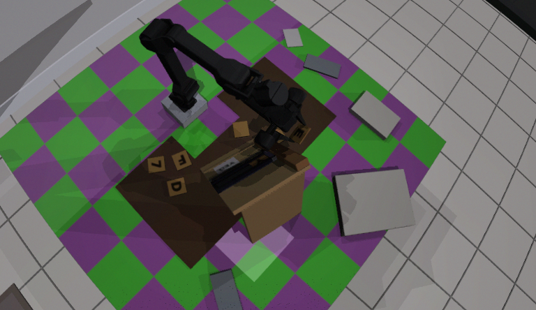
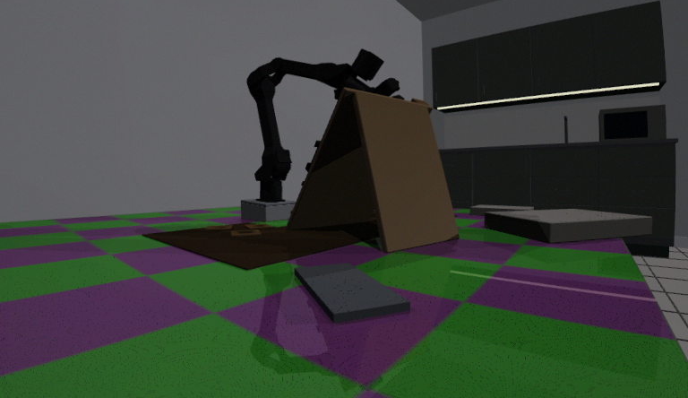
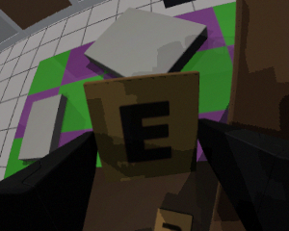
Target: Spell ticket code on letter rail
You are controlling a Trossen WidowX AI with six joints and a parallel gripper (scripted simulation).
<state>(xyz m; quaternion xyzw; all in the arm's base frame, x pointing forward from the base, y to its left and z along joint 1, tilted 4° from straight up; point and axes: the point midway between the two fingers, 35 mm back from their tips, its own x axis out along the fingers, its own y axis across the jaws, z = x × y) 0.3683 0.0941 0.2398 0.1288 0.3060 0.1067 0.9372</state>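
Note:
My gripper (image 1: 296,134) (image 3: 147,133) is shut on the E tile (image 1: 301,133) (image 3: 146,132), held upright in the wrist view, beside the board's right end. The tan board (image 1: 272,182) (image 2: 406,170) leans like a tent. The dark rail (image 1: 233,176) runs along it, partly under the arm; whether it holds tiles is unclear. The pale ticket (image 1: 225,165) is too small to read surely. The 7 tile (image 1: 156,164), F tile (image 1: 181,160) and D tile (image 1: 176,186) lie to the left. A tile with no readable letter (image 1: 240,128) lies behind the board. Another tile (image 3: 173,221) is partly visible below the E.
A brown block (image 1: 298,160) sits at the board's right top edge. Dark brown mats (image 1: 189,231) (image 2: 243,254) lie around the board. A large grey slab (image 1: 375,202) (image 2: 598,223) (image 3: 144,43) and a smaller grey block (image 1: 375,113) (image 3: 42,127) lie to the right. A slate slab (image 1: 227,290) (image 2: 355,292) lies in front.

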